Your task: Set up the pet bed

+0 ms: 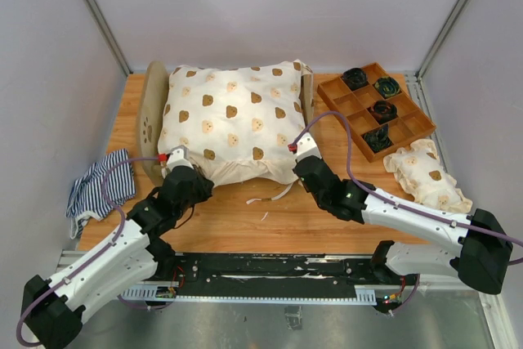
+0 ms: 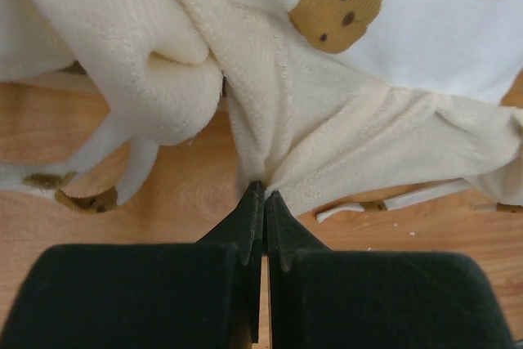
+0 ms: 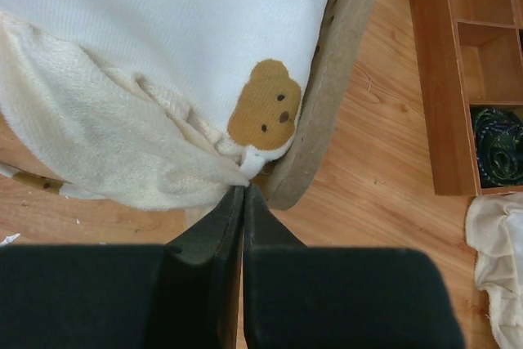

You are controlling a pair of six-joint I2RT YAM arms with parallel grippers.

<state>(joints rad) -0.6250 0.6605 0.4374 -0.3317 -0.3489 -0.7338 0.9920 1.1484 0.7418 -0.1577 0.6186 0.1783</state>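
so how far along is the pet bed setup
Done: the bear-print blanket lies spread over the pet bed, covering most of the frame. In hand: the left gripper and right gripper are each shut on its near edge, one per corner. Left, probably: pulling it straight, and placing the small bear-print pillow lying by the tray; the striped cloth sits off to the left.

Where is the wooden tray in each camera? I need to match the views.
Top external: tray in the upper right of the picture.
Left wrist: not in it.
Right wrist: tray along the right edge.
Shared landmark: the bear-print blanket, centre of the top view and across the top of both wrist views.
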